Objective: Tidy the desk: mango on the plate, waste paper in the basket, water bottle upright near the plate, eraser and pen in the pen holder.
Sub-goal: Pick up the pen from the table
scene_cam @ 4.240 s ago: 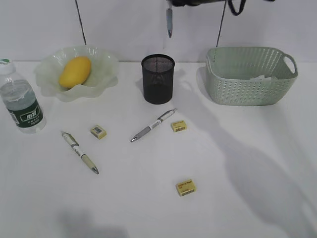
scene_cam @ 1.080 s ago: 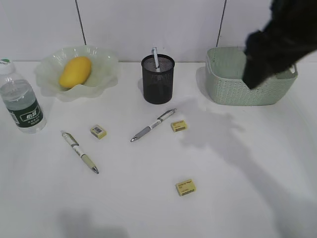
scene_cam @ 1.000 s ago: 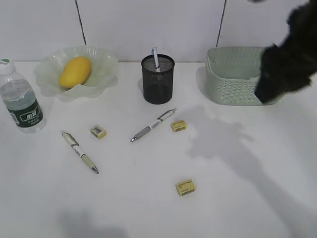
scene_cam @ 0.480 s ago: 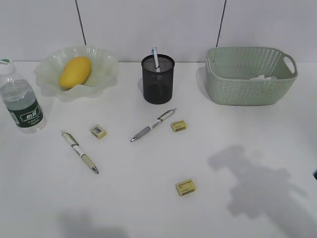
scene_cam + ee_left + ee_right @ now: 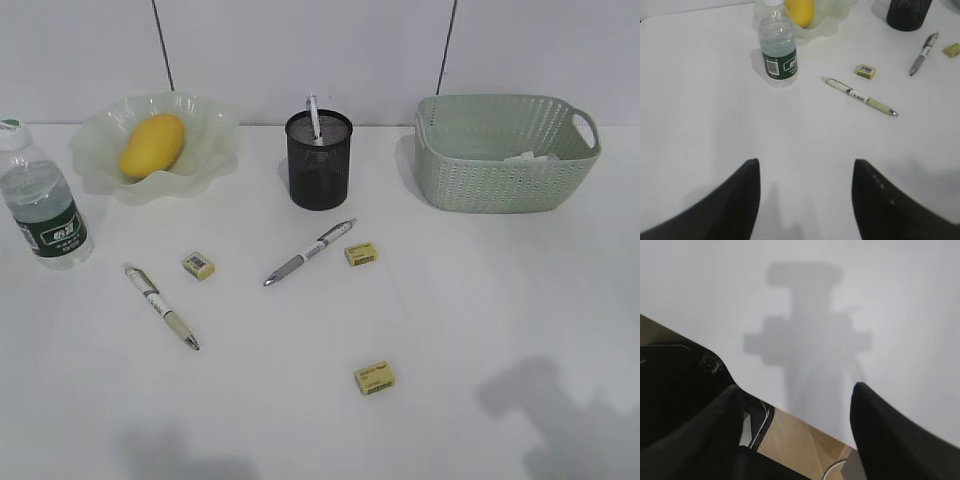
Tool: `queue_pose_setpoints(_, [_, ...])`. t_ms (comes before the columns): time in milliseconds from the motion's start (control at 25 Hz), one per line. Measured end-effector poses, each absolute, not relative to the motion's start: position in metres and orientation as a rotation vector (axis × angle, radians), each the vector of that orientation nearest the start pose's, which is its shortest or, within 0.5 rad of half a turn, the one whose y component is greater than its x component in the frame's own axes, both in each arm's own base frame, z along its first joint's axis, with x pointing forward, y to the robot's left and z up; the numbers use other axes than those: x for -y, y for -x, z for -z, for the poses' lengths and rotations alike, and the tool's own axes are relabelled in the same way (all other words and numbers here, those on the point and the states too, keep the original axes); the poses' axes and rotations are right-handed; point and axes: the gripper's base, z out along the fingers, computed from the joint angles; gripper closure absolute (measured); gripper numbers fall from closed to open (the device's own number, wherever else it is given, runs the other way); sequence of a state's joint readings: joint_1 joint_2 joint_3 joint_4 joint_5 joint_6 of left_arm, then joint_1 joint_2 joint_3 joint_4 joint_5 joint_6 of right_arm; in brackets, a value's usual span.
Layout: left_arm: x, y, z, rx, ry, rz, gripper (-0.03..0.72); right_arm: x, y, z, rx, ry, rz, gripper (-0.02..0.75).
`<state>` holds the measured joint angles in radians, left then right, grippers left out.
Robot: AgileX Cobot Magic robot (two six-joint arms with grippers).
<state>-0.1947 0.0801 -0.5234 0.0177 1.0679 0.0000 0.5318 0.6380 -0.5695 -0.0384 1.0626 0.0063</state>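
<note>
The left end effector [image 5: 805, 200] hung with its jaws apart and empty near the tabletop's [image 5: 480, 300] left front corner. The nearest loose pen [image 5: 860, 96], slim, cream and glossy, lay ahead to its right, long axis slanting. The right end effector [image 5: 795, 430], also apart, hovered over the front edge.

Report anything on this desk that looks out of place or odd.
Nothing is spilled or damaged. Two pens and three yellow erasers lie loose on the desk, outside the pen holder.
</note>
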Motion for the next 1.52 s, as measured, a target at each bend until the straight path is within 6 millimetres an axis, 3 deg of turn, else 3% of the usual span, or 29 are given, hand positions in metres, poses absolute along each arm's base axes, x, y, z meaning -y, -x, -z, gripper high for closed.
queue_pose_setpoints(160, [0.000, -0.005, -0.283, -2.100, -0.205, 0.095, 0.244, -0.035, -0.066, -0.264, -2.478, 0.678, -0.155, 0.209])
queue_pose_setpoints(440, [0.000, -0.006, -0.283, -2.102, -0.205, 0.095, 0.249, -0.028, -0.055, -0.269, -2.392, 0.653, -0.179, 0.209])
queue_pose_setpoints(600, [0.001, -0.013, -0.297, -2.100, -0.205, 0.095, 0.252, -0.028, -0.054, -0.269, -2.391, 0.651, -0.179, 0.209])
queue_pose_setpoints(840, [0.010, -0.050, -0.316, -2.171, -0.212, 0.111, 0.253, -0.028, -0.054, -0.269, -2.391, 0.651, -0.180, 0.209])
queue_pose_setpoints(1160, [0.035, -0.120, -0.313, -2.416, -0.181, 0.273, 0.253, -0.027, -0.055, -0.269, -2.391, 0.635, -0.159, 0.209])
queue_pose_setpoints(1240, [0.042, -0.142, -0.307, -2.480, -0.156, 0.321, 0.253, -0.027, -0.055, -0.269, -2.392, 0.630, -0.157, 0.209])
queue_pose_setpoints(1520, [0.057, -0.179, -0.278, -2.645, -0.055, 0.444, 0.253, -0.026, -0.056, -0.269, -2.393, 0.628, -0.156, 0.209])
